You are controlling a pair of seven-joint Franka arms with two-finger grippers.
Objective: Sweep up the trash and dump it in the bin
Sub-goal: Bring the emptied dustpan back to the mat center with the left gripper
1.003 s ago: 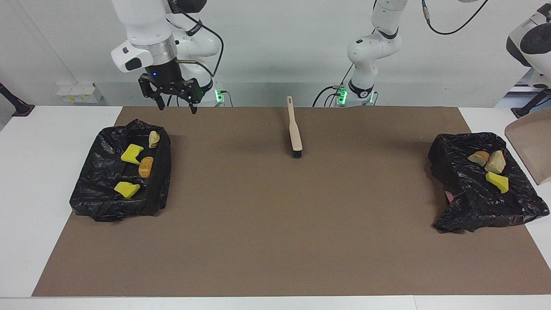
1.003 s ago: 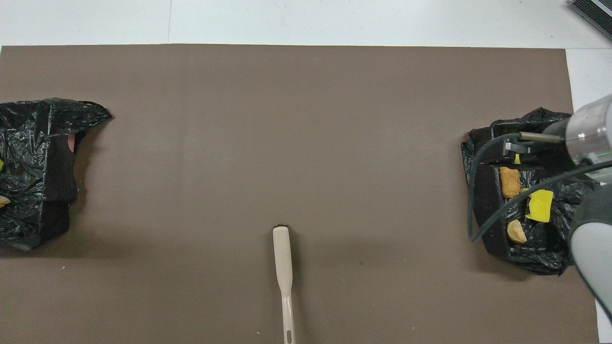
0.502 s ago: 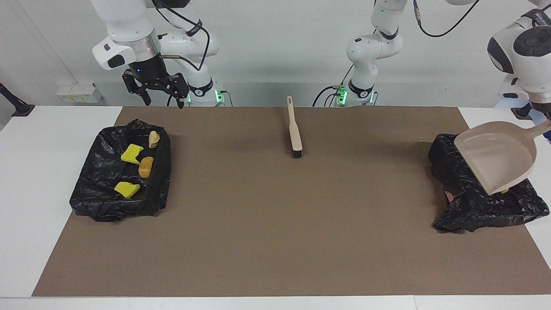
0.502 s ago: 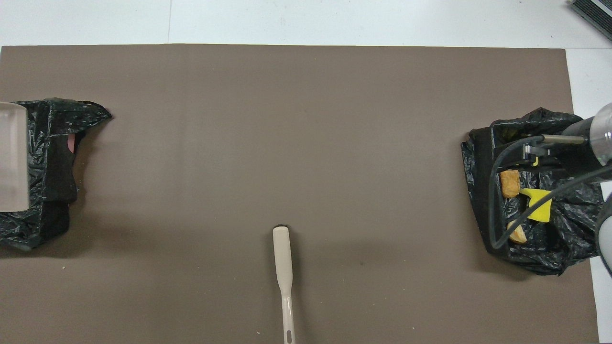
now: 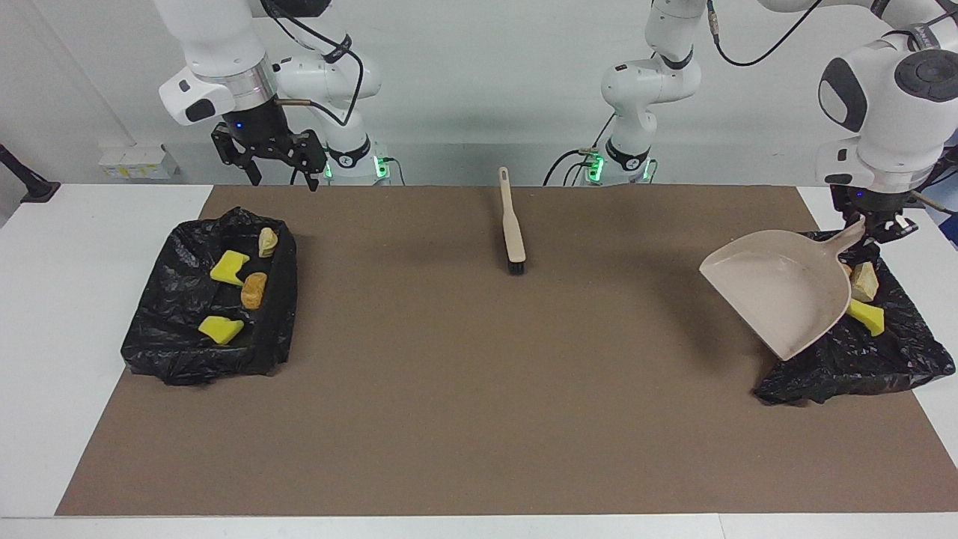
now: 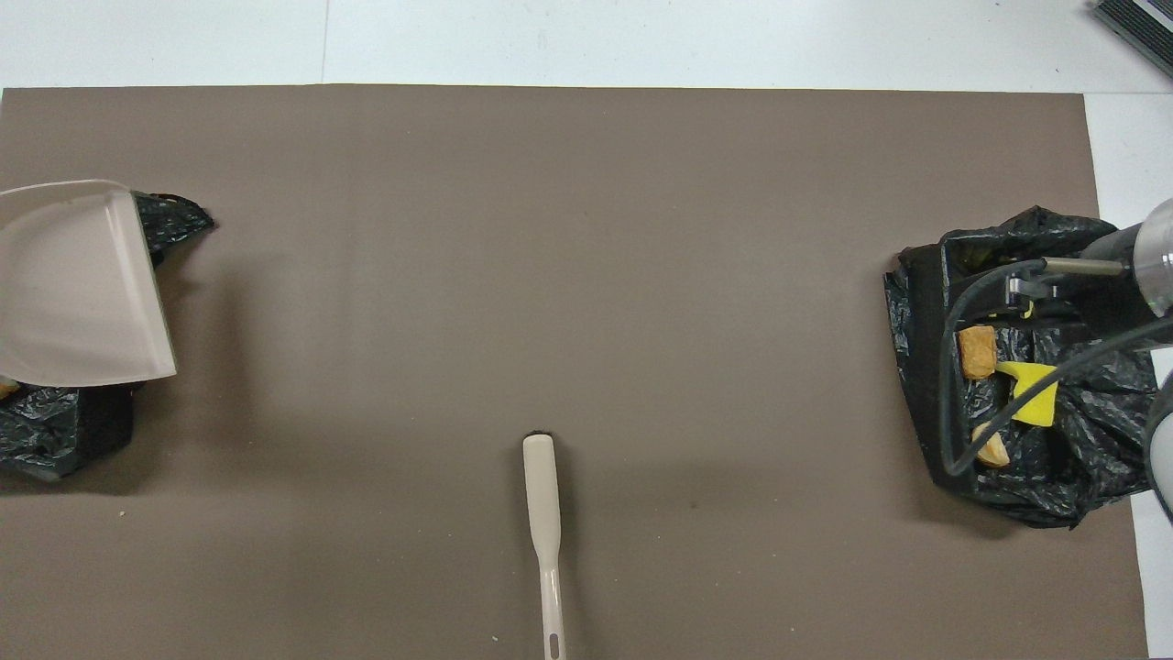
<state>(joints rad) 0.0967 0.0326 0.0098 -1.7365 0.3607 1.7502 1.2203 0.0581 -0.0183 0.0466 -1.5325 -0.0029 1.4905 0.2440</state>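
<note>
Left gripper (image 5: 877, 227) clamped on dustpan (image 5: 782, 299) handle — pan held tilted over bin (image 5: 883, 352) at left arm's end of brush (image 5: 513, 228). Trash (image 5: 867, 316) in that bin and in other bin (image 5: 187, 329). Right gripper (image 5: 283, 174) waiting above other bin — jaws wide, empty.

No text, label, brand, number or sign could be read anywhere in either view
</note>
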